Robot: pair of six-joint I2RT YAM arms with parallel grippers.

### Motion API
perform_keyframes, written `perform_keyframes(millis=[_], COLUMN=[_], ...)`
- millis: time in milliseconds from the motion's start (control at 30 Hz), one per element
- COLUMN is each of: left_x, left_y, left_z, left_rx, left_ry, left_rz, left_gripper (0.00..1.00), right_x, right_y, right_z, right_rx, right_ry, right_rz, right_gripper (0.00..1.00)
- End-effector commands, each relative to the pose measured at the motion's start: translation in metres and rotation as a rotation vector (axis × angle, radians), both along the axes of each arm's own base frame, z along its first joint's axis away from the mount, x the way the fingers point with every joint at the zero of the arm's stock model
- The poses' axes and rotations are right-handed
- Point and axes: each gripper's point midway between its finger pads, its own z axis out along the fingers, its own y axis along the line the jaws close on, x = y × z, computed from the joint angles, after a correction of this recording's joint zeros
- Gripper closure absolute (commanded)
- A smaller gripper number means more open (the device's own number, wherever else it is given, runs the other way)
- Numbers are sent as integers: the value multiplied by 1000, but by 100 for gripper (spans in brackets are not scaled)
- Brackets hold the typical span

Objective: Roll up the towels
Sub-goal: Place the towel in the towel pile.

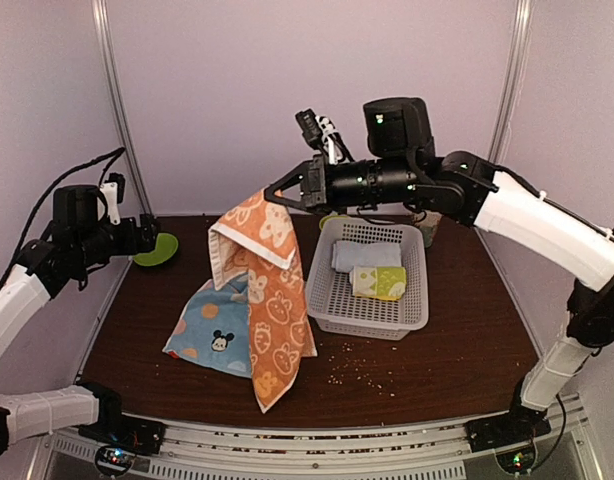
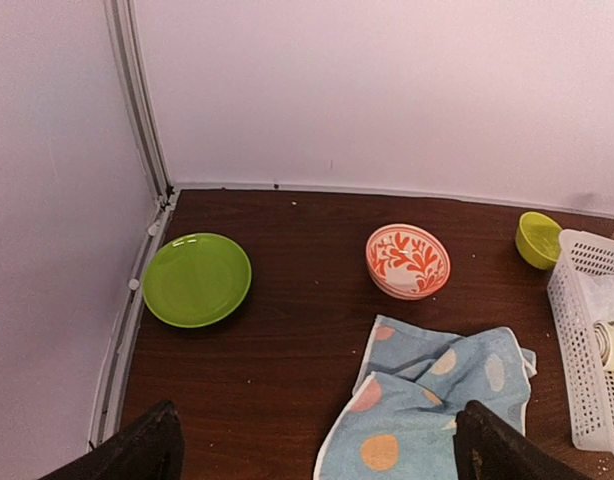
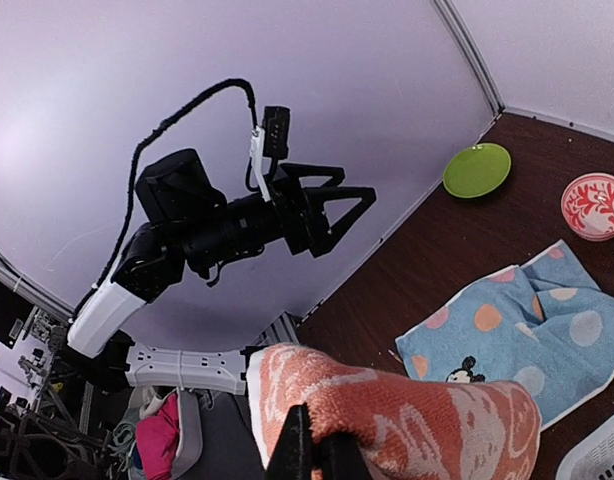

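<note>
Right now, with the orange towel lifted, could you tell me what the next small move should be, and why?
Probably carry the right gripper toward the table in front of the basket. It is shut on the orange towel, which hangs draped across the blue towel, so it needs flat room before rolling.

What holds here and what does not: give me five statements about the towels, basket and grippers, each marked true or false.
1. The right gripper is shut on the orange towel, lifting its top edge. True.
2. The left gripper grips the blue towel. False: it is open and empty, up near the green plate.
3. The basket holds two rolls. True.
4. The blue towel is rolled up. False: it lies spread on the table, partly under the orange towel.
5. The red-patterned bowl sits on the green plate. False: they stand apart.
</note>
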Motion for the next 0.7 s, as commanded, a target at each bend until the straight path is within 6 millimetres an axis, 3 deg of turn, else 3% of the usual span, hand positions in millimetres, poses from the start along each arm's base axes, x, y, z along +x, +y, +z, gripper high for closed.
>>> perform_keyframes(millis=[0, 33, 100, 167, 200, 267, 400, 500, 567, 667], left_x=[1, 1, 3, 4, 5, 7, 9, 9, 10, 11], left_y=[9, 9, 8, 7, 7, 4, 0, -1, -2, -4], left_z=[5, 4, 1, -1, -2, -4, -7, -8, -9, -9], left_rx=[7, 7, 11, 13, 14, 13, 9, 7, 7, 3], left_ry=[-26, -24, -11, 1, 7, 15, 32, 35, 38, 43], left_rz=[53, 54, 52, 49, 48, 39, 19, 14, 9, 0], left_gripper=[4, 4, 4, 4, 4, 4, 4, 4, 4, 4], right_x=[6, 14, 33, 51, 62, 82, 103, 108, 108, 107], right_y=[24, 25, 13, -12, -32, -79, -195, -267, -294, -305], right_z=[-20, -38, -69, -84, -85, -92, -128, -174, -204, -237], right_rx=[4, -44, -133, -166, -170, -193, -329, -439, -488, -533], right_ry=[32, 43, 62, 76, 74, 81, 94, 147, 196, 254], right_rz=[6, -26, -113, -209, -270, -407, -720, -882, -919, -919], right_gripper=[100, 87, 45, 21, 16, 14, 15, 20, 21, 22])
